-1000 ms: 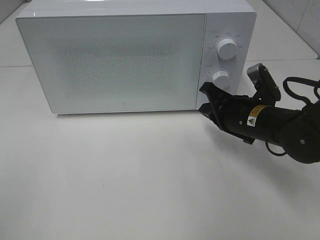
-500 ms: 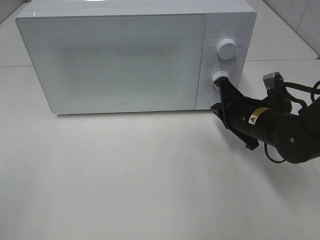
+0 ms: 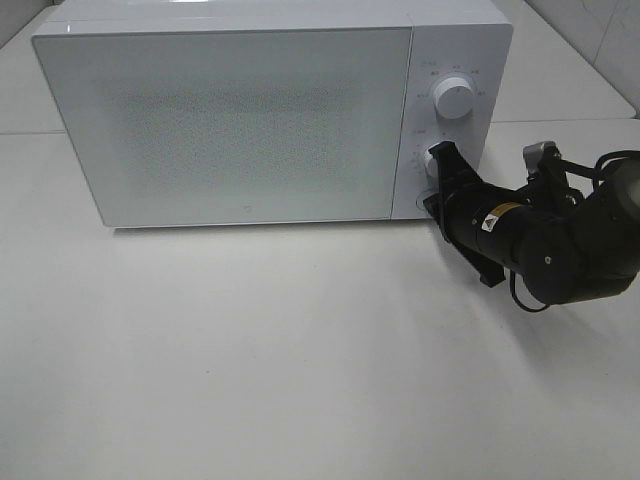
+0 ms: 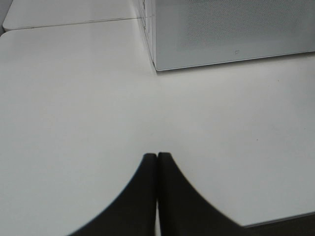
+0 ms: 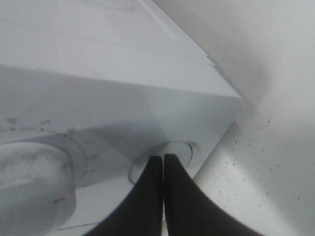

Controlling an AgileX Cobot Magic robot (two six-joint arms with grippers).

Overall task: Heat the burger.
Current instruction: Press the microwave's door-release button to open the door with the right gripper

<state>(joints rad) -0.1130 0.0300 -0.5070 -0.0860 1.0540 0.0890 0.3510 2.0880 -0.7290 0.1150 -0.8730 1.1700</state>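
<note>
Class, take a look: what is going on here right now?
The right gripper, shut, has its tips at a round button beside a knob on the front of the microwave. Its door is closed, and no burger is in view. The left gripper, also shut, hangs over the table.

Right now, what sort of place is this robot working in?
Probably a lab mock-up of a kitchen counter, not a home kitchen: a white microwave with two dials stands on a plain white table, and a black robot arm reaches to the dials.

Right claw [image 3: 437,160] nearer control panel [image 3: 482,120]
</note>
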